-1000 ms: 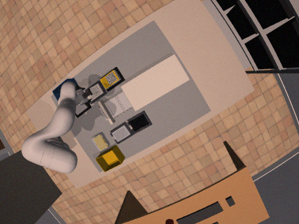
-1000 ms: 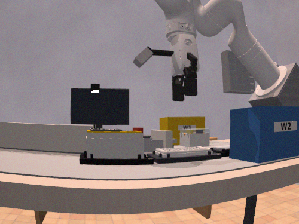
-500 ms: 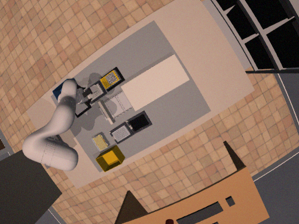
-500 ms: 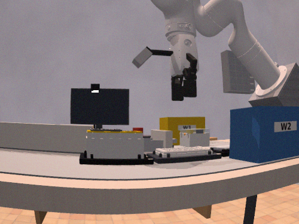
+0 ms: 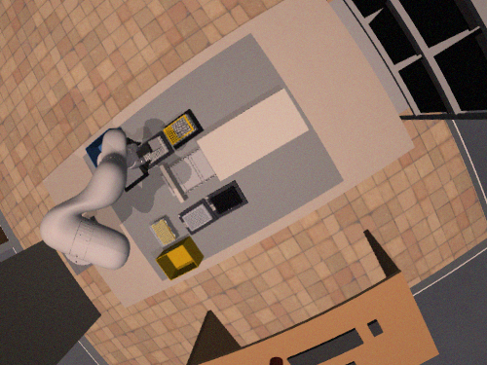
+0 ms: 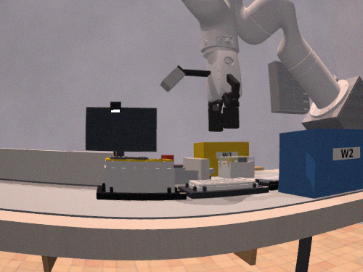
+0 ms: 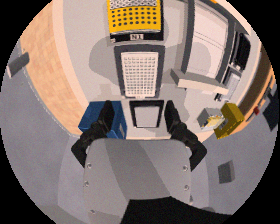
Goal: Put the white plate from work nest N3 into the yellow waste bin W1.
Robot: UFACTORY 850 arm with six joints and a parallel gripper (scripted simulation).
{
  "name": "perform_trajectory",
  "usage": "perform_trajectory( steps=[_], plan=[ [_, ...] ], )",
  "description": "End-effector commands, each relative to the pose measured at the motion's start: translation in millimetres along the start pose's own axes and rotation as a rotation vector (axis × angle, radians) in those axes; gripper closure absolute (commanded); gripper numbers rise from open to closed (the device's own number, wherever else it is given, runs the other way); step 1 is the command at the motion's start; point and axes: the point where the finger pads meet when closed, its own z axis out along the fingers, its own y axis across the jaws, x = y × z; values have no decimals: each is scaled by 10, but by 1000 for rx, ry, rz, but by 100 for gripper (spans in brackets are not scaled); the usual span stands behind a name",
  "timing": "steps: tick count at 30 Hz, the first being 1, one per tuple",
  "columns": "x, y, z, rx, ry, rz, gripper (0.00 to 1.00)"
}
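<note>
A white plate (image 5: 159, 150) lies in a black nest between the yellow tip box (image 5: 182, 128) and an empty black nest (image 5: 139, 179). It also shows in the wrist view (image 7: 139, 75) and in the side view (image 6: 221, 183). My gripper (image 6: 223, 119) is open and empty, and hangs well above the bench by this plate. In the wrist view its fingers straddle the empty nest (image 7: 146, 116), with the plate just ahead. The yellow bin W1 (image 5: 179, 258) stands upright at the bench's near edge, far from the gripper; it also shows in the side view (image 6: 221, 155). The label on the yellow tip box's nest reads N1.
The blue bin W2 (image 5: 98, 143) (image 6: 319, 161) stands right beside the arm. The cooler with its drawer (image 5: 190, 172) sits mid-bench. A second white plate and a black plate lie in nests towards W1, and a pale yellow-topped box stands on the bench beside W1.
</note>
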Motion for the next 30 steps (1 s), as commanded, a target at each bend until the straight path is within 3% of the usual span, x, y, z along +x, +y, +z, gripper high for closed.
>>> perform_trajectory(
  steps=[1, 30],
  plan=[
    [5, -3, 70, 1, 2, 0, 0],
    [5, -3, 487, 1, 2, 0, 0]
  ],
)
